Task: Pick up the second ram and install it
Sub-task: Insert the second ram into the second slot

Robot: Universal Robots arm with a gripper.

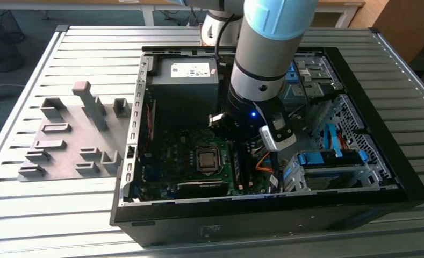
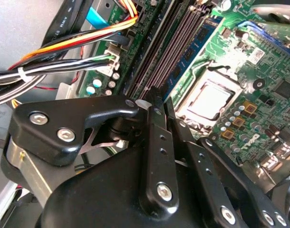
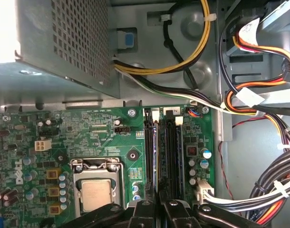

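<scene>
Hovering over motherboard [image 3: 102, 130] memory slots [image 3: 166, 152], pincer [image 3: 158, 206] clamped edge-on around second ram [image 3: 158, 156].

The arm [image 1: 265, 48] is a thick grey tube with a light-blue band at its upper joint and a black ring lower down; a black cable runs behind it; below the ring sits a black wrist block with a small blue light, and a white-grey camera housing [image 1: 278, 134] beside that light; the gripper [image 2: 157, 102] is glossy black, its linked fingers [image 2: 159, 152] studded with silver screws.
</scene>
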